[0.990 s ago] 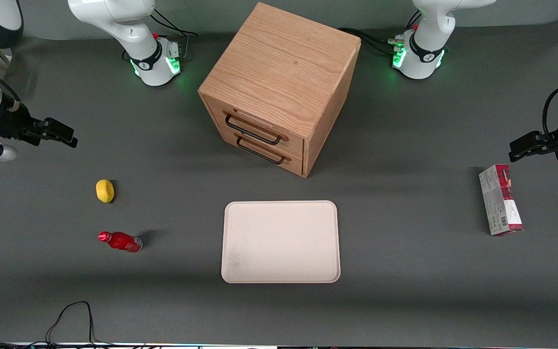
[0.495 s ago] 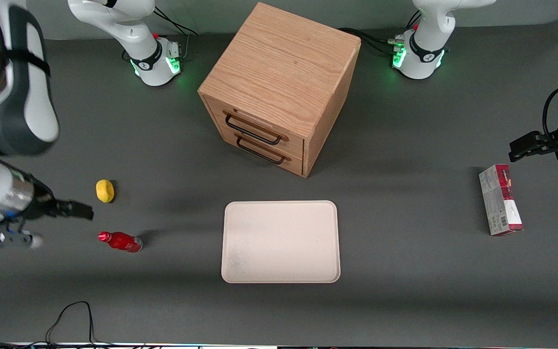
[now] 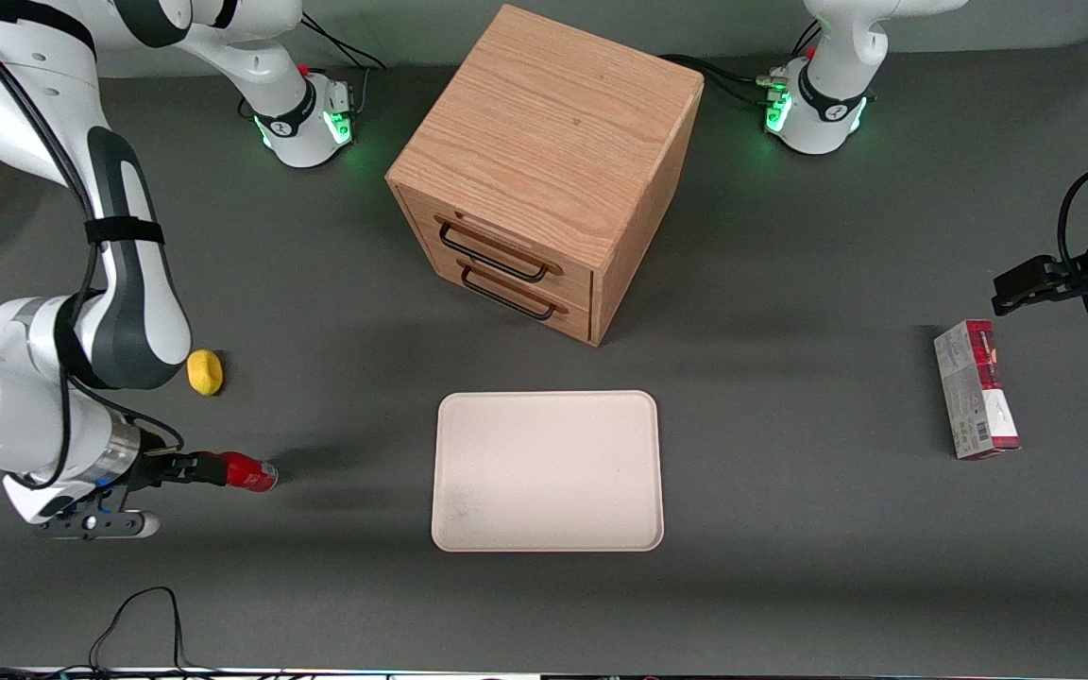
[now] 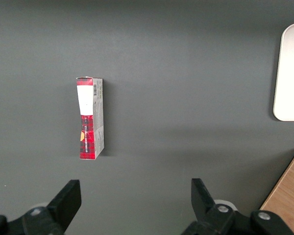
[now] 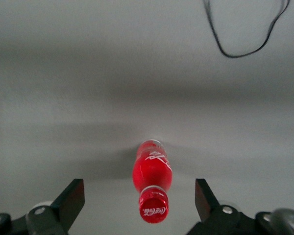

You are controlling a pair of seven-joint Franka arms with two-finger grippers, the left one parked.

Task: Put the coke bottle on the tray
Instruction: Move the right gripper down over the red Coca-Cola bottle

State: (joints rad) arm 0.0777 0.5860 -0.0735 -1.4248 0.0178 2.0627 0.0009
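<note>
The coke bottle is small, glossy and red. It lies on its side on the grey table at the working arm's end, its cap pointing away from the tray. My gripper is high above the cap end, and its dark fingers cover the cap in the front view. In the right wrist view the gripper is open, with one finger on each side of the bottle and clear gaps between; the red cap faces the camera. The cream-white tray lies flat mid-table and shows in the left wrist view.
A yellow lemon lies farther from the front camera than the bottle. A wooden two-drawer cabinet stands above the tray in the front view. A red-and-grey carton lies toward the parked arm's end. A black cable loops near the table's front edge.
My right arm has swung toward the front camera and lowered. The gripper moved from a spot farther back than the lemon to the bottle's cap end. The bottle has not moved.
</note>
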